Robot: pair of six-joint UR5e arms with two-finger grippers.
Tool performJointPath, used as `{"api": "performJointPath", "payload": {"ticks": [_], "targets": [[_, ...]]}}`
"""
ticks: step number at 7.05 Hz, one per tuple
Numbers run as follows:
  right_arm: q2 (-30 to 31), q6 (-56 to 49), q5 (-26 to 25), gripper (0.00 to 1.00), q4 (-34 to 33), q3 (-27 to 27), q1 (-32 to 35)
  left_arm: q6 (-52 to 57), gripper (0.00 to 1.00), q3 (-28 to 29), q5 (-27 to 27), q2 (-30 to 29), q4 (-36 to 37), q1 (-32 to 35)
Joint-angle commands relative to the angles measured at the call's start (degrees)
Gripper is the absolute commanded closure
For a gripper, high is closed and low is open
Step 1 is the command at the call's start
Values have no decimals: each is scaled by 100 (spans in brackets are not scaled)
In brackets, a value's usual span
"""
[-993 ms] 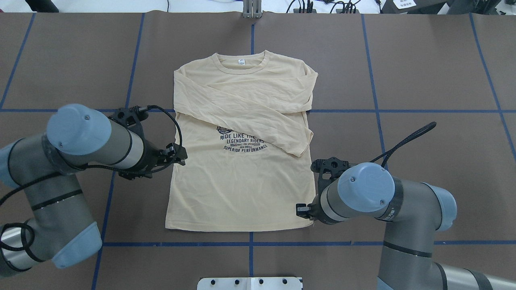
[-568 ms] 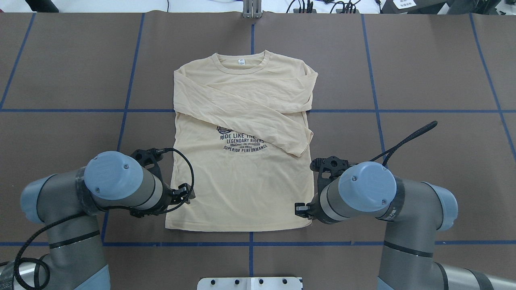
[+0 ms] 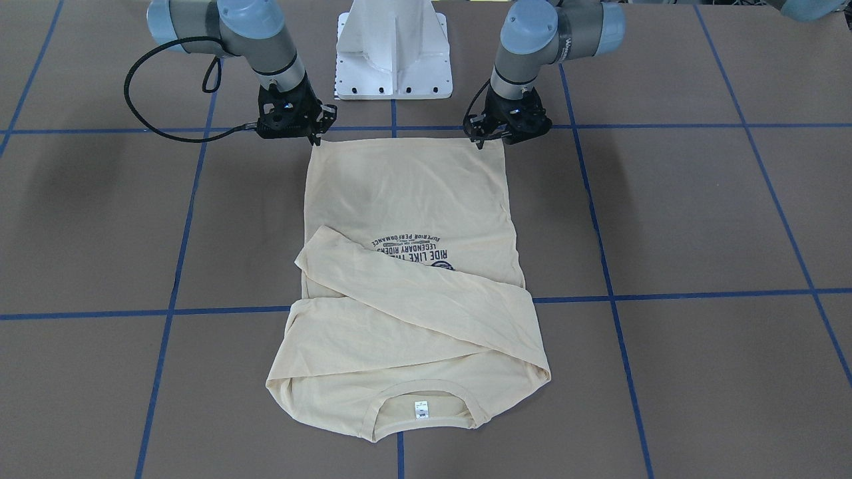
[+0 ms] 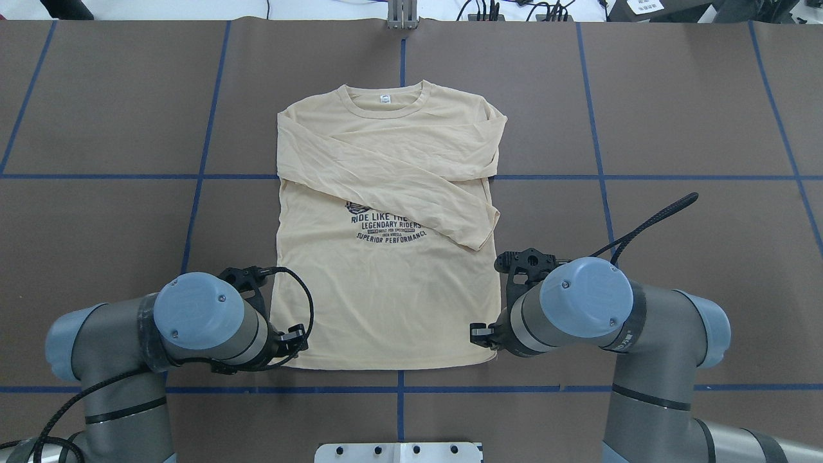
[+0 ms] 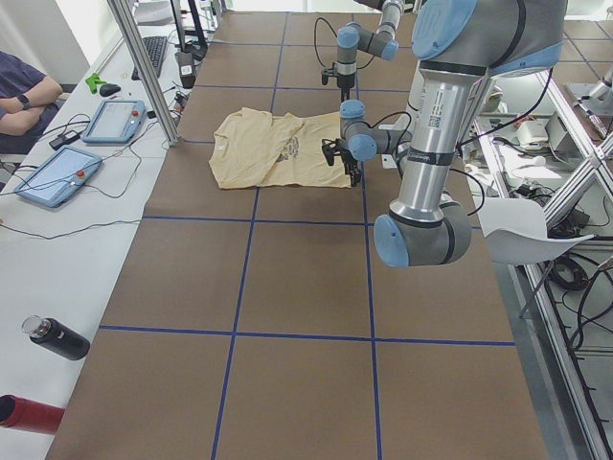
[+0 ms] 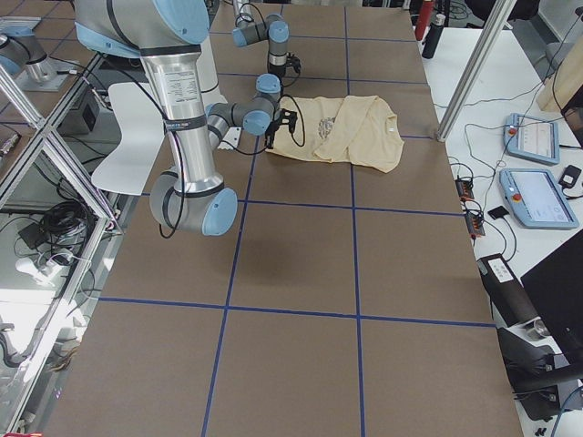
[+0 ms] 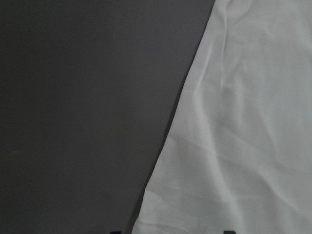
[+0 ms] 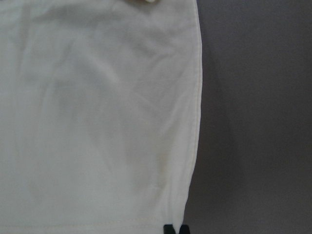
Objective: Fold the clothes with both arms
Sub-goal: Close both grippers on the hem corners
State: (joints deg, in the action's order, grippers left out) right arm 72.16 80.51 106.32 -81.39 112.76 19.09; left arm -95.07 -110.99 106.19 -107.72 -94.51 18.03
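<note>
Overhead, the shirt (image 4: 386, 302) lies flat at mid-bench (image 4: 675, 116), collar toward 12 o'clock, hem toward 6. Neck label (image 4: 384, 99) faces up. Both sleeves (image 4: 398, 186) are folded across the chest. The upper one slants down toward 4 o'clock and covers part of the navy print (image 4: 389, 226).

We note the left gripper (image 3: 479, 138) at the hem's 7 o'clock corner. Its wrist view shows the jaws apart, straddling the cloth's side edge. The right gripper (image 3: 313, 138) sits at the 5 o'clock corner, jaws together on the very corner of the hem.
</note>
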Motion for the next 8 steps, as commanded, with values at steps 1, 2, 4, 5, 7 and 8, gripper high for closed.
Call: {"api": "performJointPath", "payload": {"ticks": [1, 2, 4, 5, 7, 8], "targets": [[9, 0, 3, 100, 0, -8, 7, 6, 37, -19, -2, -12, 195, -28], [9, 0, 3, 100, 0, 0, 7, 6, 40, -19, -2, -13, 196, -28], [9, 0, 3, 100, 0, 0, 16, 15, 41, -10, -2, -13, 196, 25], [9, 0, 3, 100, 0, 0, 7, 15, 43, -10, -2, -13, 196, 34], [26, 0, 12, 100, 0, 0, 24, 15, 43, 7, -2, 14, 196, 77], [26, 0, 12, 100, 0, 0, 33, 15, 44, 8, -2, 14, 205, 78]]}}
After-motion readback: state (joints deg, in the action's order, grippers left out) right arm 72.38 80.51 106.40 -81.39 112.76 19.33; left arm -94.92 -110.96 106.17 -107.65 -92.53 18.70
